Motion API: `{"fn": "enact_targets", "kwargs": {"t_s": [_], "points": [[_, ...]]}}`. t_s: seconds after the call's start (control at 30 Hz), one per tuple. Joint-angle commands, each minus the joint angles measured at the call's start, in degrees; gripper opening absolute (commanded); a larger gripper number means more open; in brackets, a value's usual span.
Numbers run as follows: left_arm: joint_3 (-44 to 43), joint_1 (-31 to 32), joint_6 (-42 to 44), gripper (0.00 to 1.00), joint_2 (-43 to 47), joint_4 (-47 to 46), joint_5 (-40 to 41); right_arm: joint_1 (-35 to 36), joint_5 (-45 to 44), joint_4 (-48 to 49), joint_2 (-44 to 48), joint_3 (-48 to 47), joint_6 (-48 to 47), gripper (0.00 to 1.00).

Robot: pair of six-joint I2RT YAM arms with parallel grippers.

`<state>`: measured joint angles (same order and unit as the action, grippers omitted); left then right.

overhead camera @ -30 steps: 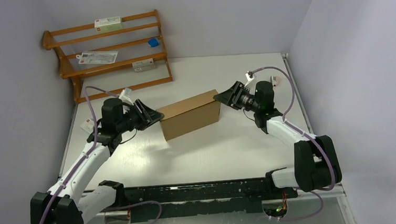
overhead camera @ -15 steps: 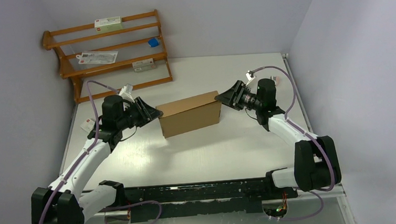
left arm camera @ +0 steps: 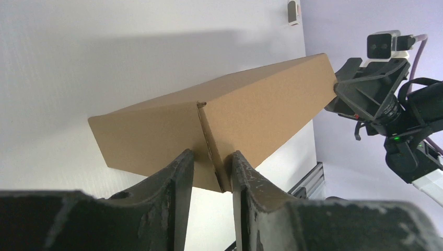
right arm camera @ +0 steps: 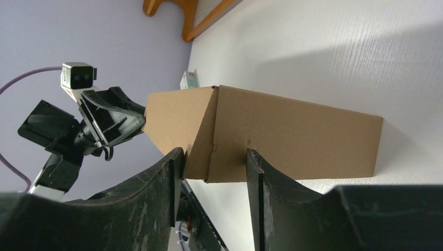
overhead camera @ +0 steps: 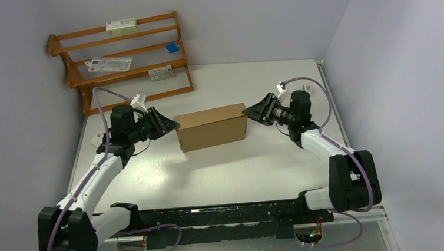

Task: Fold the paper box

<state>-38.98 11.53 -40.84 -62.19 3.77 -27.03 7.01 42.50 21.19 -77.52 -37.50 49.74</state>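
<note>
The paper box (overhead camera: 211, 128) is a closed, plain brown rectangular box at the middle of the white table. It also shows in the left wrist view (left arm camera: 251, 104) and the right wrist view (right arm camera: 292, 136). My left gripper (overhead camera: 172, 125) is at the box's left end. Its jaws are a little apart, and the end corner and flap seam sit between the fingertips (left arm camera: 211, 157). My right gripper (overhead camera: 247, 110) is at the box's right end. Its jaws are wider apart and straddle that end's corner (right arm camera: 215, 154). The box sits between the two grippers.
A wooden rack (overhead camera: 123, 55) stands at the back left with white printed packets and a small blue thing (overhead camera: 172, 47). A white packet (overhead camera: 98, 140) lies by the left arm, and another small one (overhead camera: 307, 88) is behind the right arm. A black rail (overhead camera: 214, 217) runs along the near edge.
The box has shifted a little left and away and turned squarer to the table. Both grippers moved with it and stayed at its ends.
</note>
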Motion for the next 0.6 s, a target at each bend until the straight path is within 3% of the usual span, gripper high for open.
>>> {"fn": "enact_targets", "kwargs": {"t_s": [0.0,0.33,0.57], "points": [[3.19,-3.77,4.42,0.05,-3.28,8.40,0.61,-1.90,-2.33,-4.63,-1.77,4.36,-1.56,0.32],[4.18,-5.89,4.68,0.06,-5.39,7.00,-3.12,-1.91,-5.35,-6.24,-4.75,8.21,-4.26,0.16],[3.87,-5.90,7.62,0.09,-5.29,9.83,0.60,-1.78,-11.05,-12.59,-7.71,8.18,-11.34,0.08]]}}
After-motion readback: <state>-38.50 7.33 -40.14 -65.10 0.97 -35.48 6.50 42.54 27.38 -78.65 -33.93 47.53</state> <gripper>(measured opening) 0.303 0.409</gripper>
